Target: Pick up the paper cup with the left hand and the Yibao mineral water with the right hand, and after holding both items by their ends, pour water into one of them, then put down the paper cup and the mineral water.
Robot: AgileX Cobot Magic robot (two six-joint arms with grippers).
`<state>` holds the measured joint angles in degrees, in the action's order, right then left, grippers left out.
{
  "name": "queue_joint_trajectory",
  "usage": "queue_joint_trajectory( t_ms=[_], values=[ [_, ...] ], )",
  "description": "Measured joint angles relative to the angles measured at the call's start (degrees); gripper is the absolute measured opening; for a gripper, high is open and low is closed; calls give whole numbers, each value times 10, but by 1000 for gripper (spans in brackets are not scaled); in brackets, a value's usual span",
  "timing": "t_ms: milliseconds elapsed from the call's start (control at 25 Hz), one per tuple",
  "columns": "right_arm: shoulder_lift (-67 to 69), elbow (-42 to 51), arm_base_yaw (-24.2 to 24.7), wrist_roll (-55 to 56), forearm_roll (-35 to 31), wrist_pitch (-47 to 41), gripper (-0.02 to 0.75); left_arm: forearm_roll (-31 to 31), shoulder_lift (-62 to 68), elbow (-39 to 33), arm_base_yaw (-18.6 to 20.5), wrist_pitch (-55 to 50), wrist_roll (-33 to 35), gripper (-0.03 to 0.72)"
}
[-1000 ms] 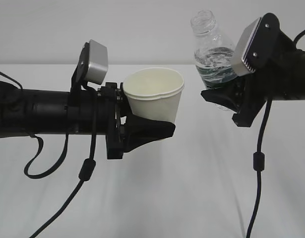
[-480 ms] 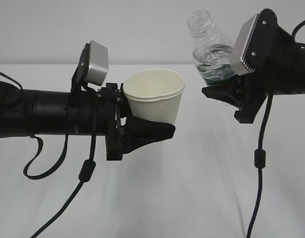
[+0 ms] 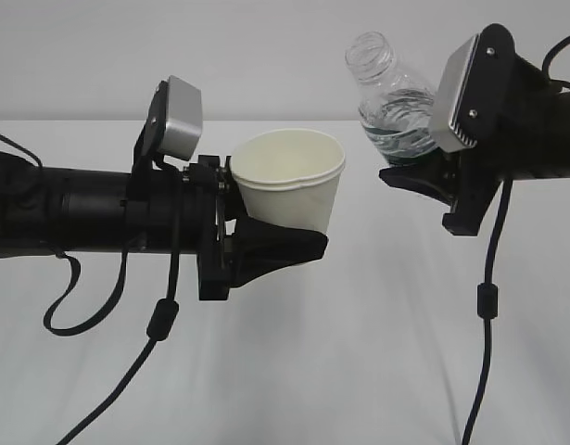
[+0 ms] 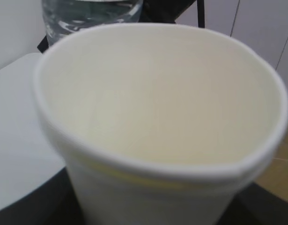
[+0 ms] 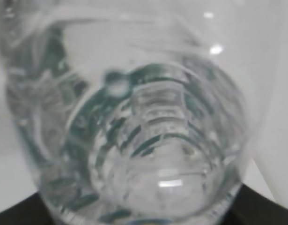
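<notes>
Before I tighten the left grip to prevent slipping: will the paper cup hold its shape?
Probably not: the paper cup's rim already looks dented in the left gripper. It appears empty, so likely light and easily crushed.

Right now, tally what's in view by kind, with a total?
Paper cup: 1, held in the left tool
Water bottle: 1, held in the right tool
Tools: 2
Table: 1
Total: 5
</notes>
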<state>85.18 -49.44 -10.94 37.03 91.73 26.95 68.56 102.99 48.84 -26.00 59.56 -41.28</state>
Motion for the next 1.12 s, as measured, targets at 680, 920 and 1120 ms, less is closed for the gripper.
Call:
queue_joint_trajectory(
  t_ms=[680, 920, 1120],
  values=[
    [0, -19, 0, -38, 11, -3, 417, 1, 0, 0, 0, 0, 0, 469],
    [0, -19, 0, -47, 22, -3, 417, 2, 0, 0, 0, 8, 0, 469],
    [0, -19, 0, -59, 22, -3, 417, 5, 0, 0, 0, 13, 0, 468]
  ],
)
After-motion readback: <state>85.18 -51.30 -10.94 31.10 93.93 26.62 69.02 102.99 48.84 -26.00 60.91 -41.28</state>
